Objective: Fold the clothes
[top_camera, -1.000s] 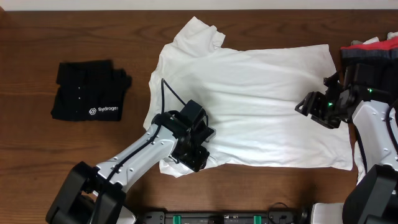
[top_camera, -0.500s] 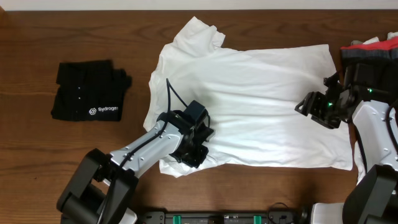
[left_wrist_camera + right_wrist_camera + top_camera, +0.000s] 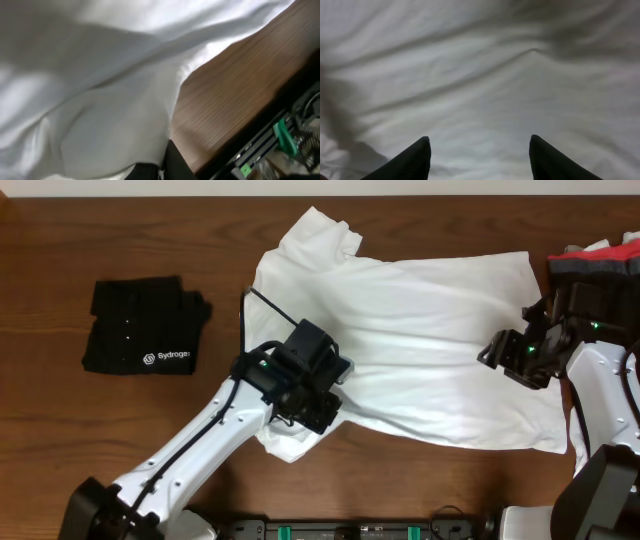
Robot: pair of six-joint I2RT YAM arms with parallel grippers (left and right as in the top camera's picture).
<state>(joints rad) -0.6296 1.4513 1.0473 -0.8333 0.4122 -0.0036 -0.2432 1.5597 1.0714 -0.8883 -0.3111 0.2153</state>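
Note:
The white T-shirt [image 3: 420, 330] lies spread across the middle of the table, collar side to the left. My left gripper [image 3: 312, 412] is shut on the shirt's near-left edge and holds it bunched and raised off the wood. In the left wrist view the cloth [image 3: 100, 100] drapes from the shut gripper [image 3: 165, 169], with bare table [image 3: 225, 100] beside it. My right gripper [image 3: 492, 350] hovers open over the shirt's right part. In the right wrist view the gripper [image 3: 477, 142] has only wrinkled white fabric [image 3: 480, 75] beneath it and nothing between its fingers.
A folded black shirt with white lettering [image 3: 142, 325] lies at the left of the table. A pile of red and dark clothes [image 3: 600, 265] sits at the far right behind the right arm. A black rail [image 3: 360, 530] runs along the front edge.
My left gripper has shut on the shirt's near-left edge and moved up and away from the front edge, drawing that edge inward. The right arm has barely moved.

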